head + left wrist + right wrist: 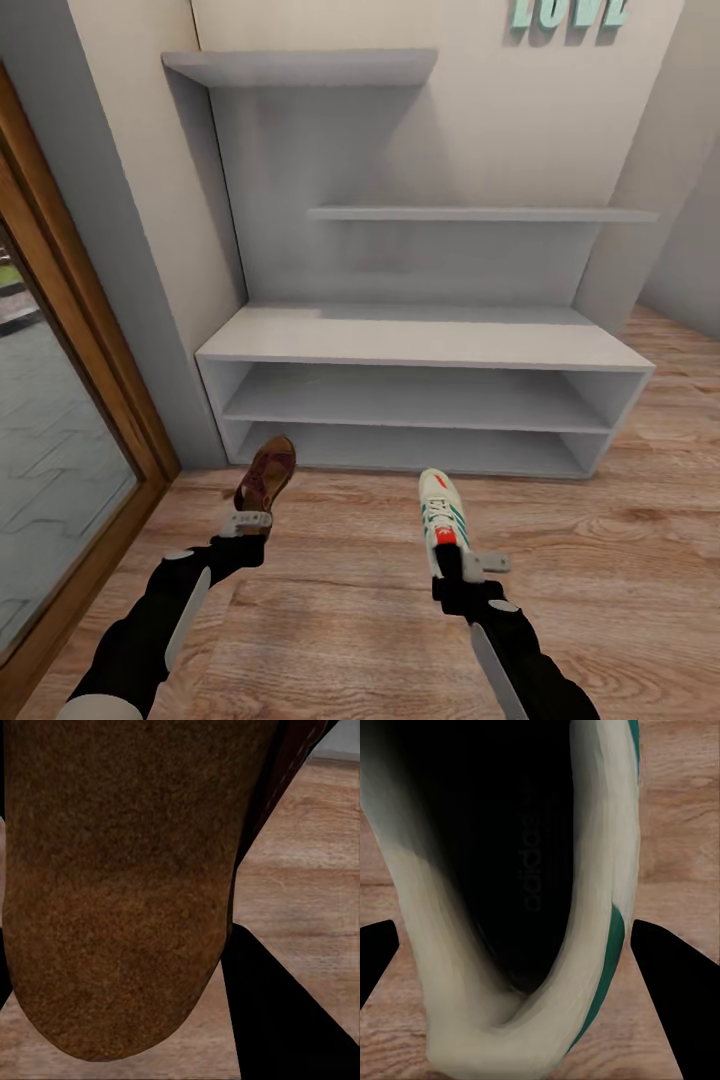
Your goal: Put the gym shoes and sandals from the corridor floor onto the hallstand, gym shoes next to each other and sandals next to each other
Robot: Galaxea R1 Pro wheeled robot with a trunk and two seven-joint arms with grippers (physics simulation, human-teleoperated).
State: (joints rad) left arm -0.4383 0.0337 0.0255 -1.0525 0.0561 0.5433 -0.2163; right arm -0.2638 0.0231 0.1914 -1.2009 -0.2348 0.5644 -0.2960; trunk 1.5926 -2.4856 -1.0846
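A brown sandal is clamped at its heel in the left gripper, toe pointing at the rack, held near the lower bay's left end. A sneaker is pinched at its heel by the right gripper, toe also toward the rack, in front of the lower bay's middle. In the right wrist view the sneaker's dark opening sits between the two fingers; in the left wrist view the sandal's sole covers most of the frame, with floor beyond. Both bays, the bench top and the upper shelves are bare, so I judge the task early: nothing is placed yet, these two go first, and their mates must then be fetched.
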